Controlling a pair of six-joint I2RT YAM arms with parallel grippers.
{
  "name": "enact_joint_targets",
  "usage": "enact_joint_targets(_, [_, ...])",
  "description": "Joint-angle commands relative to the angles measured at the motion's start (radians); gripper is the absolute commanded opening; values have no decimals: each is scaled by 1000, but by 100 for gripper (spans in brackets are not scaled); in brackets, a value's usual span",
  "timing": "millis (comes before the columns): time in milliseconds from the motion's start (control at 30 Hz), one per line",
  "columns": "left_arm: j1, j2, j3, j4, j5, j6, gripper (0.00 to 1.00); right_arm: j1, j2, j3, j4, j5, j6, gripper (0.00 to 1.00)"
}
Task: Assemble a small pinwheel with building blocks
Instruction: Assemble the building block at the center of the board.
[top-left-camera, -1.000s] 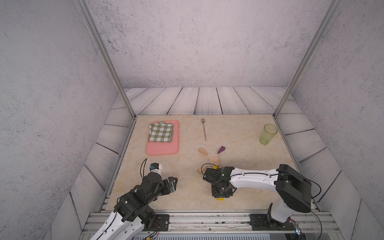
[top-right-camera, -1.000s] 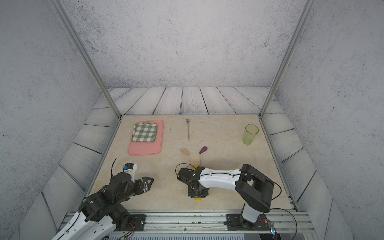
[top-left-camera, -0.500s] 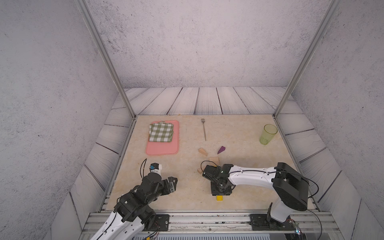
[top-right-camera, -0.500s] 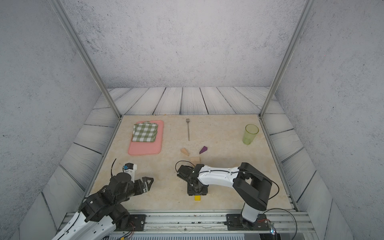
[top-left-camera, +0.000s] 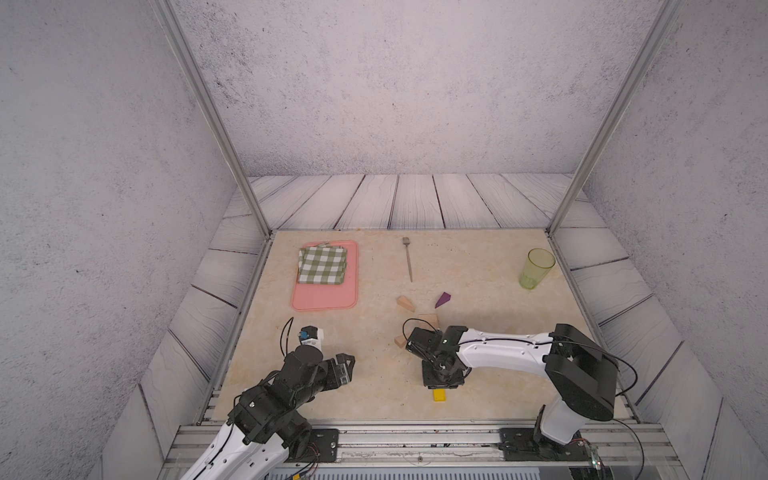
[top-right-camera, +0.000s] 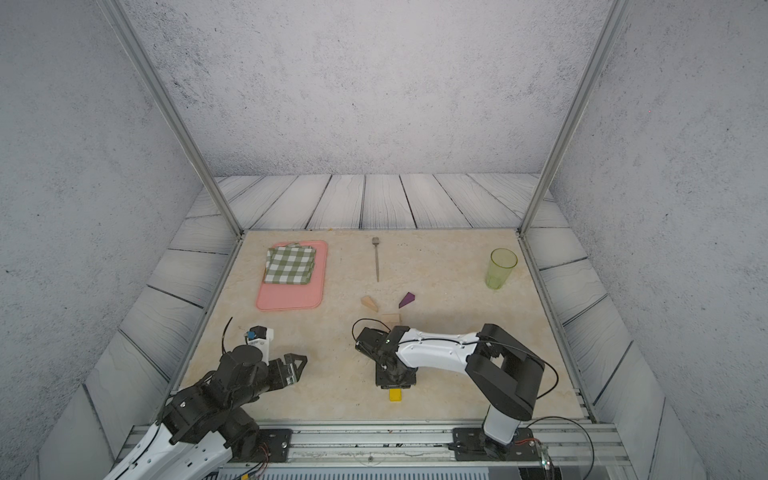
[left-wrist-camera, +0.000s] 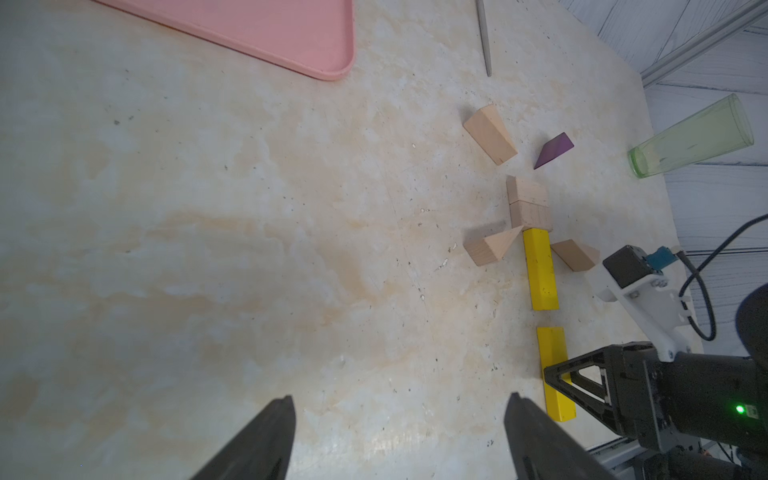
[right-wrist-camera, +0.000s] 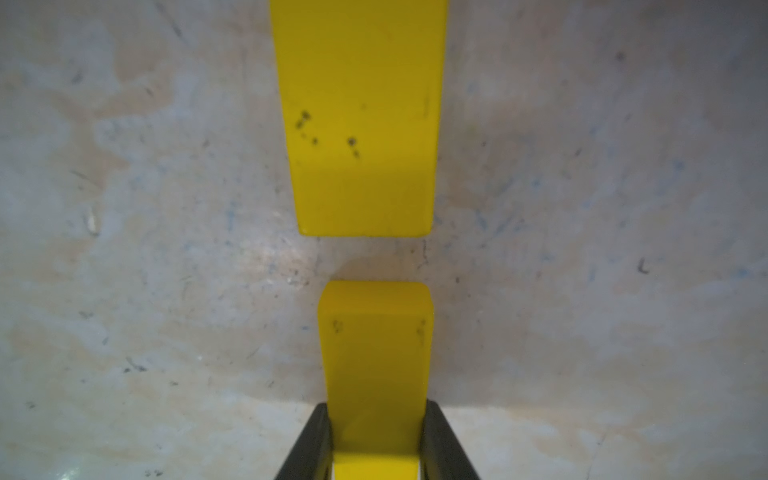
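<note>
Gripping the short yellow wooden bar (right-wrist-camera: 374, 374), right jaws sit clamped on its sides in the right wrist view, gap to the second yellow bar (right-wrist-camera: 361, 116) unclosed; a skewed push could knock that one off line. Left wrist: left jaws wide apart, empty, pinwheel's pale-wood square hub (left-wrist-camera: 531, 216) ahead on the table (left-wrist-camera: 208, 208). Top views: held bar's near end more exposed than a second ago.

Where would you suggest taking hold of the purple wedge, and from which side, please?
Probably from straight above, with the jaws closing across the purple wedge near its thick end. It lies low on the table, apart from the wooden wedge beside it, and its thin tip offers little to pinch.
</note>
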Motion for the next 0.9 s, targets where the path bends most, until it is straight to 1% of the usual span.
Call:
enact_joint_targets(0, [6,-9,-8,-5,-15,-4,85,-7,29,9,-1,19,-2,31])
enact_joint_targets(433, [6,-8,-9,-6,-17,-6,86,-21,29,22,-8,47,7,31])
enact_joint_targets(867, [6,-9,-9,-6,-15,-6,86,-24,58,39,0,38,-8,32])
